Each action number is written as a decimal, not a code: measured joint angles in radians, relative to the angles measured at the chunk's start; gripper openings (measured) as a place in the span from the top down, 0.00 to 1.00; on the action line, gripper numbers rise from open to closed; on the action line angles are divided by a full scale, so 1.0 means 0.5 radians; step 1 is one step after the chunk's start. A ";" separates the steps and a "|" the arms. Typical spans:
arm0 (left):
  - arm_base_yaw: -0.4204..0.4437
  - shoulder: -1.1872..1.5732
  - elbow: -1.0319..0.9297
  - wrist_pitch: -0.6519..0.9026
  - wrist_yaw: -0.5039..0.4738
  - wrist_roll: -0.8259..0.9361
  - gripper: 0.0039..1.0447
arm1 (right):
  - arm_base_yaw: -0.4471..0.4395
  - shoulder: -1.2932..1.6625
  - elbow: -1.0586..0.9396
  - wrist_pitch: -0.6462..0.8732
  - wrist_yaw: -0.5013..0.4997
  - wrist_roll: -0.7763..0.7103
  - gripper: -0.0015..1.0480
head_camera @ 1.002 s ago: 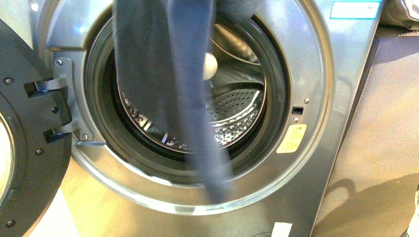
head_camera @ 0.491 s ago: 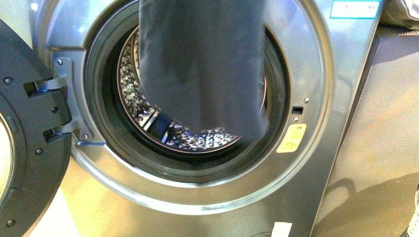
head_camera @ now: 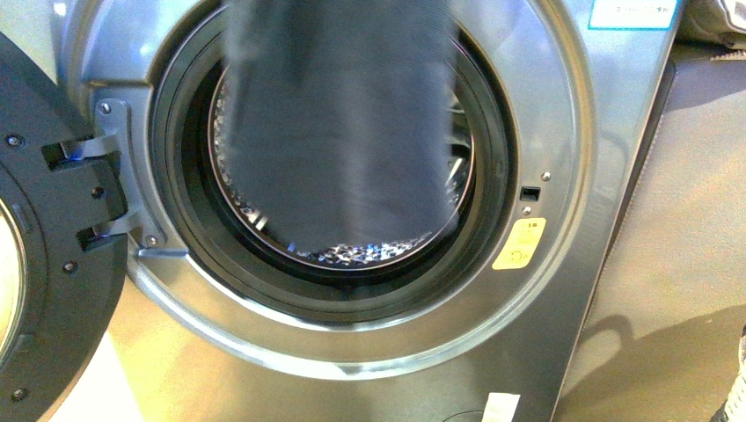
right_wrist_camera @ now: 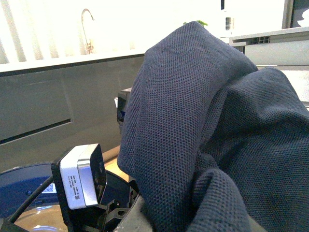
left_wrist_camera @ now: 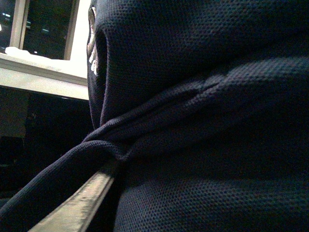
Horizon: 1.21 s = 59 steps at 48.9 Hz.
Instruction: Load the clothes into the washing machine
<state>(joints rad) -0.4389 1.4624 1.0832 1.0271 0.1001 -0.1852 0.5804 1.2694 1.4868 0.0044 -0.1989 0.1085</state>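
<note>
Hanging in front of the round, dark-gasketed porthole, one large dark navy-blue garment of fine ribbed fabric (head_camera: 339, 123) drops from beyond the top of the front view to just above the lower lip of the opening and covers most of it. Its outline is blurred. Whether its hem lies inside the opening or just before it, I cannot tell.

Behind it stands one silver-grey metallic front-loading washing machine (head_camera: 220, 352). A sliver of its perforated steel drum (head_camera: 369, 253) shows under the hem. One dark grey round door (head_camera: 44, 264) stands open at the left, joined to the machine by one silver metal hinge with two arms. Right of the porthole sits one yellow warning sticker (head_camera: 519, 244). One teal-edged label (head_camera: 633, 16) marks the upper right corner, and one white tag (head_camera: 501, 409) sits at the bottom edge. One plain grey-brown panel (head_camera: 686, 220) stands alongside on the right.

The left wrist view is nearly filled by the navy knit, bunched in folds over one pale metal strip (left_wrist_camera: 82, 208). The left claw is buried under the cloth, so its opening and hold cannot be told. In the right wrist view the cloth heaps in thick folds beside one white-and-black boxy module (right_wrist_camera: 82, 181). The right claw is likewise covered — its state cannot be told.
</note>
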 joint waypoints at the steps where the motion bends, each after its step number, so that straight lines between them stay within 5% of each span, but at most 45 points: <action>1: 0.001 0.000 0.000 0.002 -0.004 0.000 0.46 | 0.000 0.000 0.000 0.001 -0.001 0.000 0.89; 7: 0.009 0.000 0.000 0.003 -0.041 -0.001 0.62 | 0.000 0.000 0.000 0.000 -0.002 -0.001 0.84; 14: 0.066 0.000 -0.005 0.002 -0.133 -0.011 0.88 | 0.005 -0.013 0.004 0.001 -0.034 0.002 0.53; 28: 0.141 0.021 -0.137 -0.010 -0.139 -0.011 0.89 | 0.007 -0.018 0.009 0.001 -0.040 0.004 0.07; 59: 0.259 0.342 -0.585 0.175 -0.127 0.103 0.90 | 0.007 -0.018 0.009 0.001 -0.040 0.008 0.07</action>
<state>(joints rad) -0.3092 1.6333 0.7906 1.1145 0.0364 -0.1337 0.5838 1.2602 1.4914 0.0048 -0.2192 0.1123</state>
